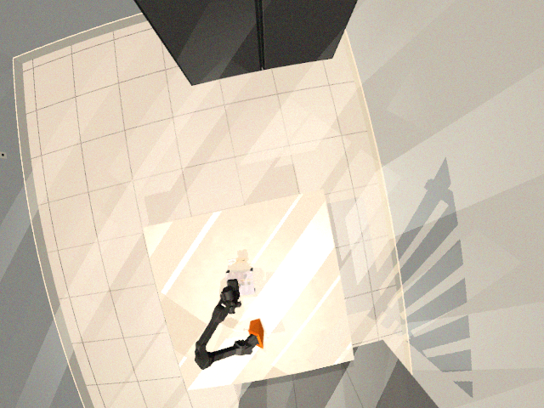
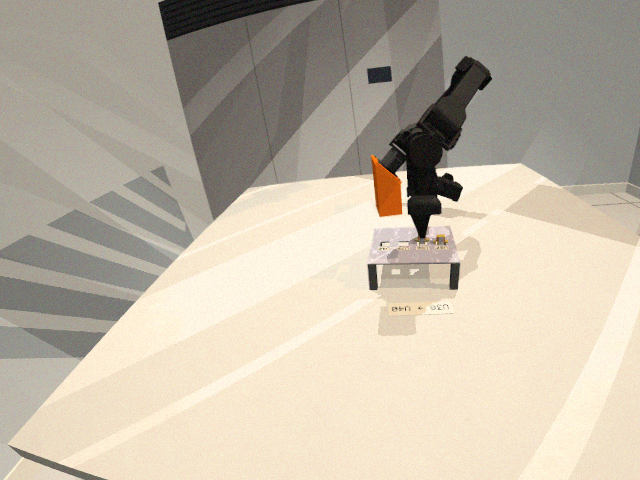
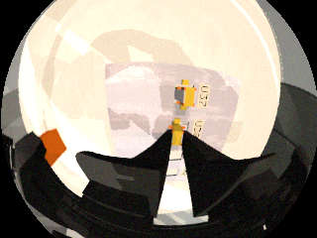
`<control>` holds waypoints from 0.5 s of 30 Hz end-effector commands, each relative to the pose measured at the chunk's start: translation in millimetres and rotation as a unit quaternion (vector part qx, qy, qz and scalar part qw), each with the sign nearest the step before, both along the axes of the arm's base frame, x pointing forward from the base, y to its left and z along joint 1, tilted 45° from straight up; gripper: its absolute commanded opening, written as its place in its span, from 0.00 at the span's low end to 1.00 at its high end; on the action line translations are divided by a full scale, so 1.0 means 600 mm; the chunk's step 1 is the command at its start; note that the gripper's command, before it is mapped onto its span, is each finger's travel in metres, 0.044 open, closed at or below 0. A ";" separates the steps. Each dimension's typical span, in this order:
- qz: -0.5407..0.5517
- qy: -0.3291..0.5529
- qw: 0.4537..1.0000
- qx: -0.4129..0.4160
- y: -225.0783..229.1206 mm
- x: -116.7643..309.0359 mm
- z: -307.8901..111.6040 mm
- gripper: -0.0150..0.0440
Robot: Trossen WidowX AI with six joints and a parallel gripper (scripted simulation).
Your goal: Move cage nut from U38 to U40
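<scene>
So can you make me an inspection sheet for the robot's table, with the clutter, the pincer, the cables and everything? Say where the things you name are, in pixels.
Surface: cream table (image 1: pixel 303 215) (image 2: pixel 258 382) (image 3: pixel 69 109), striped with light and shadow.
Job's things: rail plate (image 1: pixel 249 291) (image 2: pixel 413 257) (image 3: pixel 129 91) on dark legs; U38 nut (image 2: pixel 428 240) (image 3: pixel 177 126) at its hole, too small to tell if clipped; other nut (image 2: pixel 440 239) (image 3: pixel 189 97) beside label U37.
Clutter: nothing seen; a card (image 2: pixel 421 308) shows the move.
Pincer: gripper (image 1: pixel 233 284) (image 2: pixel 422 237) (image 3: pixel 177 135) closed on the U38 nut.
Cables: nothing seen.
Surroundings: tiled floor (image 1: pixel 105 162) (image 2: pixel 612 206); orange piece (image 1: pixel 256 328) (image 2: pixel 387 195) (image 3: pixel 53 147) at the arm's foot.
</scene>
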State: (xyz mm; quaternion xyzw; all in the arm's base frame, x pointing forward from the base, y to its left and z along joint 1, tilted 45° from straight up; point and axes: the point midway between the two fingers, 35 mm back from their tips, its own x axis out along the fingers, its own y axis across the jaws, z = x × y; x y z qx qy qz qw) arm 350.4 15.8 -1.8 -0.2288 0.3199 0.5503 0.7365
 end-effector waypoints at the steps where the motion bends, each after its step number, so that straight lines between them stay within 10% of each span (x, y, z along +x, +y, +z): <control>1: -0.003 0.000 1.000 -0.001 0.000 -0.001 -0.001 0.31; 15: -0.009 -0.006 1.000 -0.003 0.000 -0.003 -0.001 0.31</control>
